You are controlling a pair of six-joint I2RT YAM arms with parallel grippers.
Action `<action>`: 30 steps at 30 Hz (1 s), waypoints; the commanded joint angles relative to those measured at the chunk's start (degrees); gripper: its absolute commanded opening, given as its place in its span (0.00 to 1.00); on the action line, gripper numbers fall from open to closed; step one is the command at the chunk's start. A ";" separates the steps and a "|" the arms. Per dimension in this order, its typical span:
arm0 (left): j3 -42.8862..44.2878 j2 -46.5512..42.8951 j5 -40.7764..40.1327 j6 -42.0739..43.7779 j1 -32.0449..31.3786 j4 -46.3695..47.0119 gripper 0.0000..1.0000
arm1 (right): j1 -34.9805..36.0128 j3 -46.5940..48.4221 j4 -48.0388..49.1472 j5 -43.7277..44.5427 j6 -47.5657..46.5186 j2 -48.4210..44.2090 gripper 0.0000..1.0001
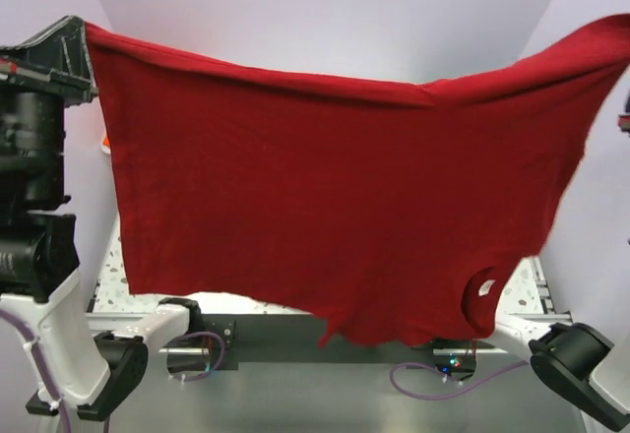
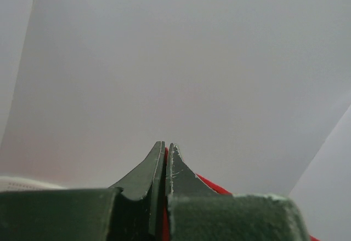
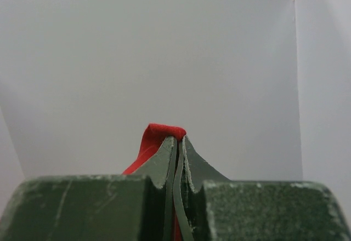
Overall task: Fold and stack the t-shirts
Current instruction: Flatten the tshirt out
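Both upper corners of the soft dark red cloth t-shirt (image 1: 325, 197) are pinched: left end effector (image 2: 165, 147) and right end effector (image 3: 178, 139) clamp it aloft. Only the overhead view shows it hanging spread; wrist views show red slivers.

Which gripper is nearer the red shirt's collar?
Right. The right gripper pinches the t-shirt at the corner nearest the collar; the left gripper pinches the opposite top corner.
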 commanded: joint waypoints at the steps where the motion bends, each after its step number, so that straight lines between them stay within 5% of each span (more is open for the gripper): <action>1: -3.50 5.32 -4.23 0.26 0.31 1.01 0.00 | -0.27 -4.09 4.43 2.44 -1.83 4.90 0.00; 10: -36.37 9.10 -9.68 -2.11 0.14 14.54 0.00 | -1.14 -41.75 19.97 14.05 3.96 12.28 0.00; 13: -45.26 13.05 -11.00 -2.02 0.05 21.13 0.00 | -3.60 -46.54 23.68 15.19 9.14 19.65 0.00; 20: -46.51 32.53 -13.56 0.17 -0.12 33.26 0.00 | -8.87 -37.26 29.22 15.19 12.14 43.20 0.00; 29: -27.81 56.09 -13.20 4.22 -0.30 34.94 0.00 | -10.46 -13.70 28.16 13.09 9.42 68.52 0.01; 30: -26.48 57.87 -13.03 4.48 -0.30 35.03 0.01 | -10.72 -11.86 26.42 12.47 9.59 70.36 0.10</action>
